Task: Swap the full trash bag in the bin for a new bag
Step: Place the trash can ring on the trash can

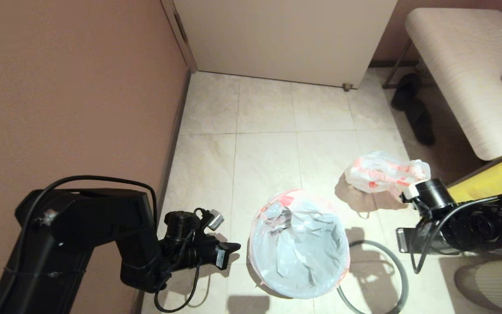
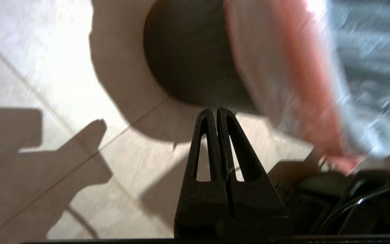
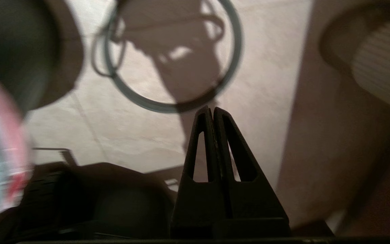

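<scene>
The bin [image 1: 299,244], lined with the new bag [image 1: 296,237], stands between the 2 grippers: left gripper [image 2: 214,112] and right gripper [image 3: 210,110], both pinched closed, empty.

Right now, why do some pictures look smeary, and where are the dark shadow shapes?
Head view: sharp; the bin and full trash bag cast dark shadows on the pale floor.
Left wrist view: the new bag over the bin is smeared, the shut left gripper crisp, an arm-shaped shadow on the tiles.
Right wrist view: soft; an arm shadow crosses the grey hoop beyond the shut right gripper.
</scene>
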Controlling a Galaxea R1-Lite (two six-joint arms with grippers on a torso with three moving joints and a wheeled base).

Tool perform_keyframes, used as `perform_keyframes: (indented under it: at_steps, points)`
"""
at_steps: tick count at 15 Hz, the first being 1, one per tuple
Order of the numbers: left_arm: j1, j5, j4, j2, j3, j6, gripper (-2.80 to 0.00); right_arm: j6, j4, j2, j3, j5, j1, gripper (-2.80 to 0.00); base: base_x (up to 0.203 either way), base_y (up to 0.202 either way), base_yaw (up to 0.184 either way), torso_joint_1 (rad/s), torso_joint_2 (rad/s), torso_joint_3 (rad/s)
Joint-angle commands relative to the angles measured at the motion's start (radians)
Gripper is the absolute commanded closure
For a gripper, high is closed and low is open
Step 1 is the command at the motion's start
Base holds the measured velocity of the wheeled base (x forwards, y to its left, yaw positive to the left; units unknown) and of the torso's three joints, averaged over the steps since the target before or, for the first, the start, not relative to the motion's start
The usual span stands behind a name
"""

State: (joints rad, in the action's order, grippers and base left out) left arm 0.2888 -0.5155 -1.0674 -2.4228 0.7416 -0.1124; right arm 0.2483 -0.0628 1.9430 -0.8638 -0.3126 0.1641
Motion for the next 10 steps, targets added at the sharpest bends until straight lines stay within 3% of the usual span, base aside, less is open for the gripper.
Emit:
perform_keyframes:
  at_steps: [1, 4, 7, 9, 10]
  points:
    - [-0.009, -0.003, 0.015, 0.004, -0.007, -0.027, 0.00, -0.049, 0.007, 0.093, 0.005, -0.005, -0.124, 0.00, 0.000, 0.000, 0.000, 0.000, 0.00, 0.000]
    - [0.005, -0.011, -0.018, -0.002, -0.022, -0.032, 0.00, -0.181, -0.086, 0.272, -0.008, -0.003, -0.206, 0.00, 0.000, 0.000, 0.000, 0.000, 0.00, 0.000]
    - [0.001, -0.083, -0.241, -0.032, -0.064, -0.013, 0.00, -0.293, -0.207, 0.494, -0.120, 0.013, -0.244, 0.00, 0.000, 0.000, 0.000, 0.000, 0.00, 0.000]
    - [-0.001, -0.107, -0.426, -0.077, -0.077, 0.070, 0.00, -0.342, -0.233, 0.614, -0.265, 0.022, -0.254, 0.00, 0.000, 0.000, 0.000, 0.000, 0.00, 0.000]
    - [-0.002, -0.111, -0.462, -0.085, -0.078, 0.123, 0.00, -0.357, -0.227, 0.645, -0.339, 0.026, -0.258, 0.00, 0.000, 0.000, 0.000, 0.000, 0.00, 0.000]
